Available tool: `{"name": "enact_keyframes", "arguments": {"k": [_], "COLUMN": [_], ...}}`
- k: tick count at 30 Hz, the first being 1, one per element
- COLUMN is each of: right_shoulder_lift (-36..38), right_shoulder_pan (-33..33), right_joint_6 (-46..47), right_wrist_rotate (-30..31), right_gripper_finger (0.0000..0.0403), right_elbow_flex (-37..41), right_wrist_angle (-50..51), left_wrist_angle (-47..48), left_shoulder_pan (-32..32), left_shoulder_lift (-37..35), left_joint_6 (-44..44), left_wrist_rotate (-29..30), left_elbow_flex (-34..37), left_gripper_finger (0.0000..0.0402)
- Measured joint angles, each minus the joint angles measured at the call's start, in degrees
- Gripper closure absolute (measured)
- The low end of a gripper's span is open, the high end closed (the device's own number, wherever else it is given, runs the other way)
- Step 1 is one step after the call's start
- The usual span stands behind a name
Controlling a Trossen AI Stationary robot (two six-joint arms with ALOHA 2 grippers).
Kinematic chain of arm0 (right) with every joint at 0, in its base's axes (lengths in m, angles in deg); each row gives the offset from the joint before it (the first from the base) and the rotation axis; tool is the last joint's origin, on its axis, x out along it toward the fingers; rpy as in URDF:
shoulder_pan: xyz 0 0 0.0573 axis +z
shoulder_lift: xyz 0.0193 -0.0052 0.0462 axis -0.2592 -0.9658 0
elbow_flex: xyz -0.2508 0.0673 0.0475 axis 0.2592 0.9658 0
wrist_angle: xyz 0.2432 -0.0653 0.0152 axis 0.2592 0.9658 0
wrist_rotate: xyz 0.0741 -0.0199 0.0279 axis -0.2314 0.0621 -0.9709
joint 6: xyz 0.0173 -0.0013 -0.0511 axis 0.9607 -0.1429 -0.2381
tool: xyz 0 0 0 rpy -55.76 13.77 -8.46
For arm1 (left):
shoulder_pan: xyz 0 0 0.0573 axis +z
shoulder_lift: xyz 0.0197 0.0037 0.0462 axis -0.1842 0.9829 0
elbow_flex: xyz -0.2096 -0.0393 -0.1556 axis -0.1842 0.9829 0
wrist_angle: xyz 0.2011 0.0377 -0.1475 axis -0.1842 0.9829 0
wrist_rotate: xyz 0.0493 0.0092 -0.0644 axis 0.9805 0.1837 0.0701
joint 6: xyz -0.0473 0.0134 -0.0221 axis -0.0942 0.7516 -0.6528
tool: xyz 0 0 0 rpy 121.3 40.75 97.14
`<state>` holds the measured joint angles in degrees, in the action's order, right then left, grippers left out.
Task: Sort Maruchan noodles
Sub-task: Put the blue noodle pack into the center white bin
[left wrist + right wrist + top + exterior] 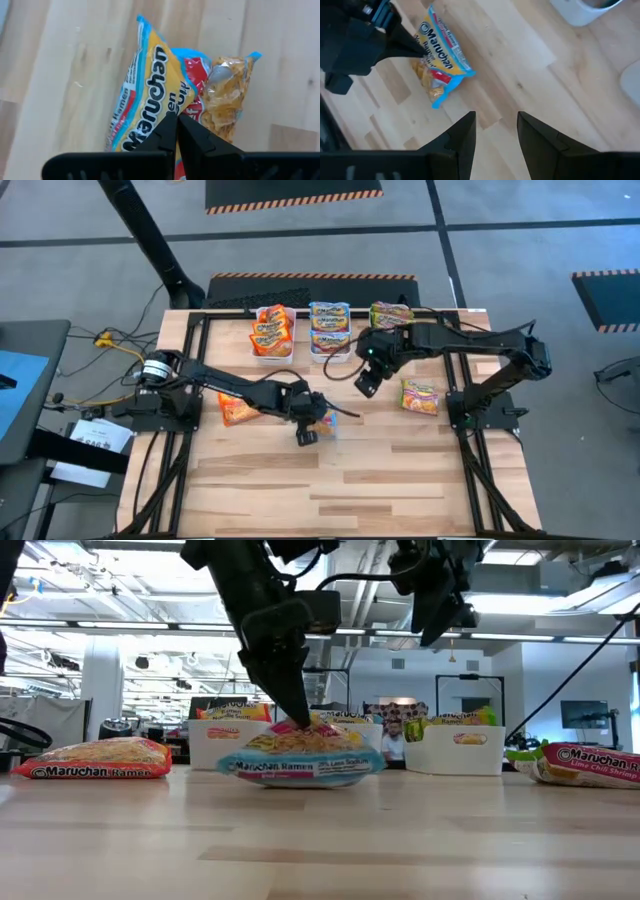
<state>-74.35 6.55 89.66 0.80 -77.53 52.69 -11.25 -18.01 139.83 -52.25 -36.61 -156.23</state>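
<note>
Left gripper (318, 420) pinched shut on the blue packet (300, 758) near the table's centre; right gripper (366, 380) hung spread above the table.

In the left wrist view the fingers (167, 132) met tip to tip on the packet's top face, nipping the wrapper. The right gripper was at about 1 o'clock from the packet, well apart, over bare wood. An orange packet (236, 410) lay at 9 o'clock, near; a green packet (420, 396) at 3 o'clock, well apart. At 12 o'clock three white bins (330, 352) stood in a row along the far edge, holding orange, blue and green packets. Open board stretched from 4 to 8 o'clock toward the near edge. The table (400, 480) was pale wood planks; beyond it was an open workshop with bright ceiling lights.
</note>
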Motion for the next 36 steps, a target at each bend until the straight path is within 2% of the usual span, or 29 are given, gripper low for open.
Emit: {"name": "enact_keyframes", "arguments": {"k": [7, 14, 19, 28, 36], "right_shoulder_lift": [0.0, 0.0, 0.0, 0.0, 0.0], "right_shoulder_pan": [-5.86, -13.18, -17.87, -23.79, -25.03], "right_joint_6": [-5.85, -11.04, -15.7, -19.26, -23.74], "right_wrist_rotate": [-1.9, -11.33, -18.02, -18.57, -18.55], "right_gripper_finger": [0.0235, 0.0235, 0.0235, 0.0235, 0.0235], "right_elbow_flex": [0.0, 0.0, 0.0, 0.0, 0.0], "right_wrist_angle": [0.0, -0.05, -0.19, -0.37, -0.05], "left_wrist_angle": [-0.07, 0.16, 1.06, 4.37, 5.95], "left_shoulder_pan": [2.57, 4.39, 5.24, 7.94, 11.33], "left_shoulder_lift": [0.0, 0.0, 0.0, 0.0, -0.02], "left_joint_6": [1.58, 3.33, 7.06, 11.94, 13.34], "left_wrist_rotate": [-0.2, -0.11, 0.37, 1.35, 0.1], "left_elbow_flex": [0.0, -0.48, -4.15, -11.13, -13.53], "left_gripper_finger": [0.0401, 0.0401, 0.0401, 0.0401, 0.0401]}}
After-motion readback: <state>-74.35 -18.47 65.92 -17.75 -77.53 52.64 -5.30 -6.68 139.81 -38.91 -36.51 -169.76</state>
